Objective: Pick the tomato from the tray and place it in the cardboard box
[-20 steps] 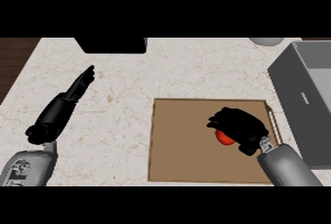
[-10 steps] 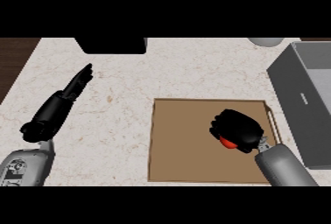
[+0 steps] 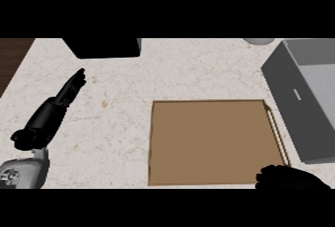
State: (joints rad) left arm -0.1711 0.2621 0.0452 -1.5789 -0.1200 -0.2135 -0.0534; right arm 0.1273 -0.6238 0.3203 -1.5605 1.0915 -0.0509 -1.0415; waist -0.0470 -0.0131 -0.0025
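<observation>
We are resting our left hand point(image 3: 44, 120), fingers point(image 3: 73, 85) straight, near the desk's point(image 3: 196, 71) left edge; our right hand point(image 3: 288, 178) is showing by the tray's point(image 3: 209, 142) near-right corner, grip impossible to tell.

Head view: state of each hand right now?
Left hand: open, fingers straight, holding nothing, resting at the view's left.
Right hand: mostly cut off at the lower edge, cannot be told.
</observation>
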